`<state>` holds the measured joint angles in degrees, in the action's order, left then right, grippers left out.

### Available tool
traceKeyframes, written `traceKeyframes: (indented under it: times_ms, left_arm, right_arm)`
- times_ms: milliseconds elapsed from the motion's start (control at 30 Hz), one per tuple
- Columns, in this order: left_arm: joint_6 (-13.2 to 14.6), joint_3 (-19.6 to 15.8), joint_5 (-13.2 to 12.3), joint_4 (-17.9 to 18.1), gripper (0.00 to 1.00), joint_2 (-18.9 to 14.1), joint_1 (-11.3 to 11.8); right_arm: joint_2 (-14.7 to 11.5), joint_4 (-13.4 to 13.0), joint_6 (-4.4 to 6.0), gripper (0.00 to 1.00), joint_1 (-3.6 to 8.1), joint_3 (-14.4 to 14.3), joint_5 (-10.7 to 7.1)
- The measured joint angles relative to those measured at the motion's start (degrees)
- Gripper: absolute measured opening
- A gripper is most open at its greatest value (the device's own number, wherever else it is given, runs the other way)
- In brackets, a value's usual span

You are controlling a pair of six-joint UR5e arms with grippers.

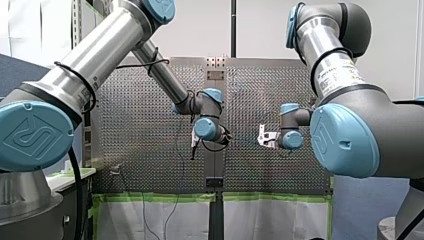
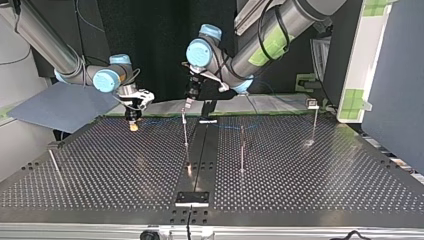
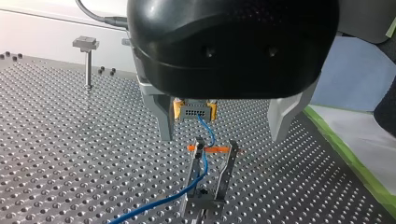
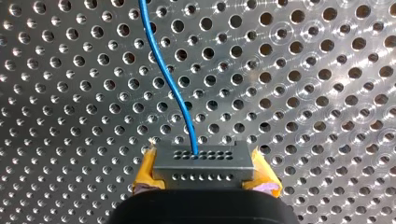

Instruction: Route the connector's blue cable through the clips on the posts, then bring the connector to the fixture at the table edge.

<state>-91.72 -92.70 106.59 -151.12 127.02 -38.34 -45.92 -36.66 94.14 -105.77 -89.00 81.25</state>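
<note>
Right wrist view: right gripper [image 4: 204, 178] clenches connector [image 4: 203, 161], blue cable [image 4: 168, 79] exiting. Left gripper [image 3: 224, 126] released beside clip [image 3: 200, 154]. Connector indiscernible in front view.

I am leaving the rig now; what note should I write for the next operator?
Left end effector: open, empty, over a post's clip.
Right end effector: shut on the connector, held over the table.
Blue cable passes that clip; seated or not, I cannot tell.
To do: finish the routing, then bring the connector to the table edge.
</note>
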Motion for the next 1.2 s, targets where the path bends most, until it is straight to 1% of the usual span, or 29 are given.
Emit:
traceKeyframes:
  times_ms: [133, 233, 333, 433, 667, 867, 1067, 1133, 1200]
  left_arm:
    - [0.0, -0.2, 0.3, -0.3, 1.00, -0.1, 0.0]
    - [0.1, -1.0, 0.8, -0.1, 1.00, -0.8, -0.2]
    - [-0.1, -2.3, 1.4, 1.0, 1.00, -2.1, -0.4]
    - [-0.9, -3.8, 1.8, 2.4, 1.00, -3.6, -0.7]
    - [-4.2, -7.4, 4.5, 5.8, 1.00, -7.2, -0.7]
    - [-7.1, -10.3, 7.3, 6.4, 1.00, -10.0, -1.1]
    - [-10.0, -13.1, 10.2, 6.6, 1.00, -12.9, -1.1]
    - [-11.0, -14.2, 10.6, 7.3, 1.00, -14.0, -1.3]
    - [-12.0, -15.2, 10.4, 8.1, 1.00, -15.0, -1.6]
  right_arm:
    - [0.0, 0.0, 0.00, 0.00, 0.00, 0.0, 0.01]
    - [0.1, 0.0, 0.00, 0.00, 0.00, 0.0, -0.01]
    - [0.1, 0.2, 0.00, 0.00, 0.01, 0.0, -0.02]
    - [0.2, 0.2, 0.00, 0.00, 0.01, 0.0, -0.03]
    - [0.2, 0.3, 0.00, 0.00, 0.00, 0.0, 0.02]
    - [0.3, 0.5, 0.12, 0.00, 0.00, 0.0, -0.02]
    - [0.4, 0.7, 0.47, 0.00, 0.01, 0.0, -0.59]
    - [0.4, 0.9, 0.56, 0.00, 0.00, 0.0, -0.67]
    - [0.4, 1.1, 0.59, 0.00, 0.00, 0.0, -0.75]
